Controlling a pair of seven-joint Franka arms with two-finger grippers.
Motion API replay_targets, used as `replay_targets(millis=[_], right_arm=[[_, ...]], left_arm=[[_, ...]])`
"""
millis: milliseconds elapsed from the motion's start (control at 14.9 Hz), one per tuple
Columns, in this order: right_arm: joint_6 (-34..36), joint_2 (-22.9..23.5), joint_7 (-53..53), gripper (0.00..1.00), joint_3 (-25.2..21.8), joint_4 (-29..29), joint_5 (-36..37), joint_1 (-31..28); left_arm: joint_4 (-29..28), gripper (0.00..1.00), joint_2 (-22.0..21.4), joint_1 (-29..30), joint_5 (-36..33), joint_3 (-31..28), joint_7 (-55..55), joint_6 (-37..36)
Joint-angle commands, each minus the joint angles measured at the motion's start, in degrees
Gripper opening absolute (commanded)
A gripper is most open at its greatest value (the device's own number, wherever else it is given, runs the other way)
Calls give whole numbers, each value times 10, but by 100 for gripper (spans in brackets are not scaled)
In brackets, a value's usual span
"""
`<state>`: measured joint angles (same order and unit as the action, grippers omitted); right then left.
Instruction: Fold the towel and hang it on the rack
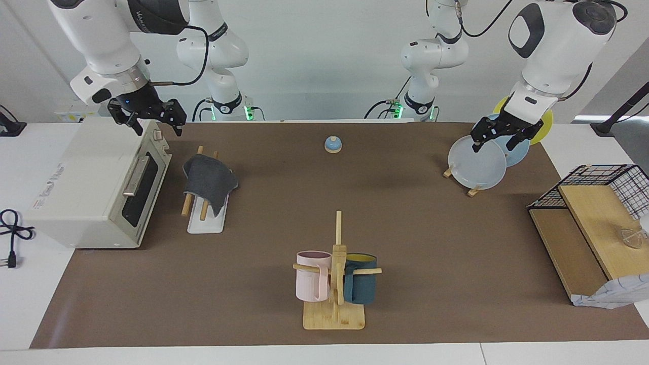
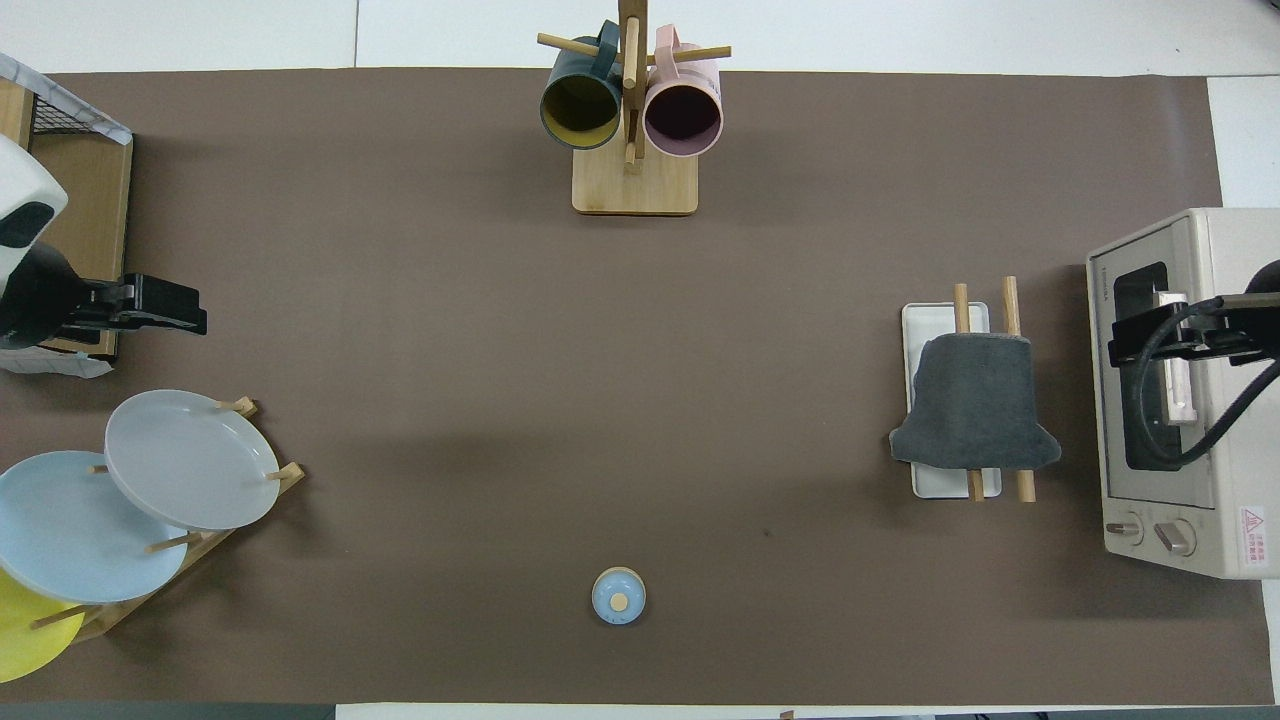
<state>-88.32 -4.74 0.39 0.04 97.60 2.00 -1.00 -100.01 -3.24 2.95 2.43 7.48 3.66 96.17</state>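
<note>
Towel (image 1: pixel 209 181) was what I checked first: it hung draped over the two wooden rods of the rack (image 1: pixel 205 225), dark grey face outward, one flap drooping down toward the white base. On my overhead feed the towel (image 2: pixel 975 415) covered the middle of the rods, with the rod ends and a strip of the base of the rack (image 2: pixel 925 320) showing past its edges.

My right gripper (image 1: pixel 147 115) was up in the air over the top edge of the toaster oven (image 1: pixel 96 185), its fingers spread apart and holding nothing. The towel and rack sat below it and to one side, just beside the oven's door, well clear of the fingers. From overhead the right gripper (image 2: pixel 1180 340) sat over the oven's glass door.

My left gripper (image 1: pixel 499 136) hung beside the plate stand (image 1: pixel 474 191) at its own end of the table, fingers apart and empty, off to one side of the grey plate (image 1: pixel 477 163). The towel lay well apart from it, at the right arm's end.

Between the two grippers I saw a small blue bell (image 1: pixel 333 145) on the brown mat (image 1: pixel 431 284), and a mug tree (image 1: pixel 337 274) carrying a pink mug (image 1: pixel 312 276) and a dark teal mug (image 1: pixel 361 285).
</note>
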Motion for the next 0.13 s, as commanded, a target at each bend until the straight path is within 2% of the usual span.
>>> replay_targets(millis=[0, 67], right_arm=[[-1, 1, 9, 100, 2, -4, 4, -2], [-2, 2, 9, 100, 2, -4, 4, -2]], left_arm=[[1, 100, -1, 5, 2, 3, 0, 4], [1, 100, -1, 5, 2, 3, 0, 4]])
